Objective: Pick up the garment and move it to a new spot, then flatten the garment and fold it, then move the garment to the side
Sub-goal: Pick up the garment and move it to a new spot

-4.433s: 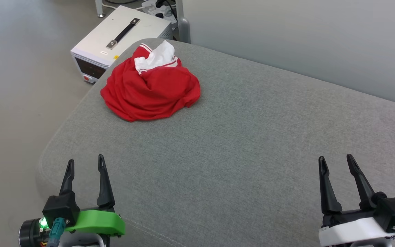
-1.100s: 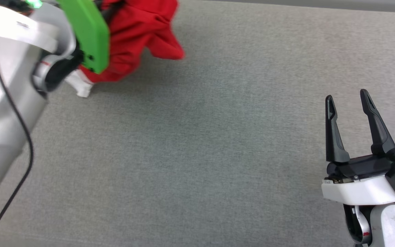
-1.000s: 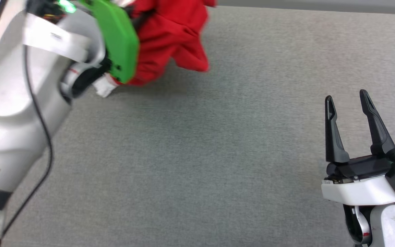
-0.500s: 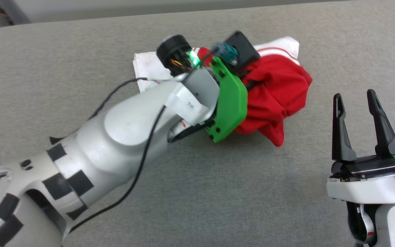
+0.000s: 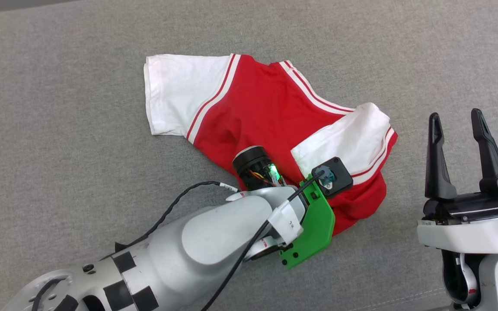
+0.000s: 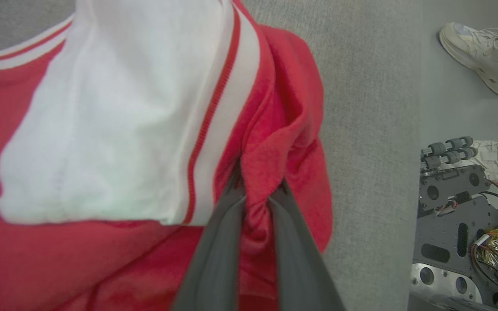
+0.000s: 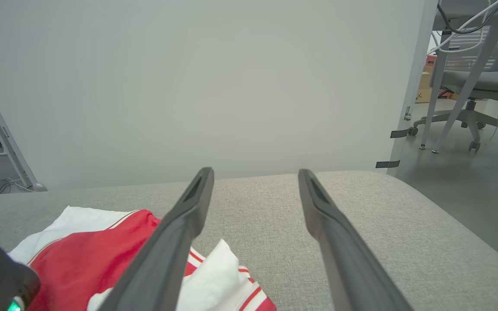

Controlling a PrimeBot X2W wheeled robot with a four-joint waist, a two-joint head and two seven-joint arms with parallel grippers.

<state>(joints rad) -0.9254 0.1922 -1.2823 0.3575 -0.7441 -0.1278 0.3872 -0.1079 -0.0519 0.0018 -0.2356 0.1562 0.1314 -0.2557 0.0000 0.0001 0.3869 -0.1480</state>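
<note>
Midway across the grey cushion, the garment lies half spread. Left gripper clamps a bunched red fold, evidently for positioning; right gripper stands released beside it, holding nothing.

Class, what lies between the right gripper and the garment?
In the head view, a bare strip of grey cushion separates the right gripper from the garment.

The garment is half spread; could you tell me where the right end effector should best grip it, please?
Probably the striped shoulder seam of the white sleeve doubled over the garment, approached from the right: it lies on top, nearest the open right end effector; the left end effector pinches a red fold.
</note>
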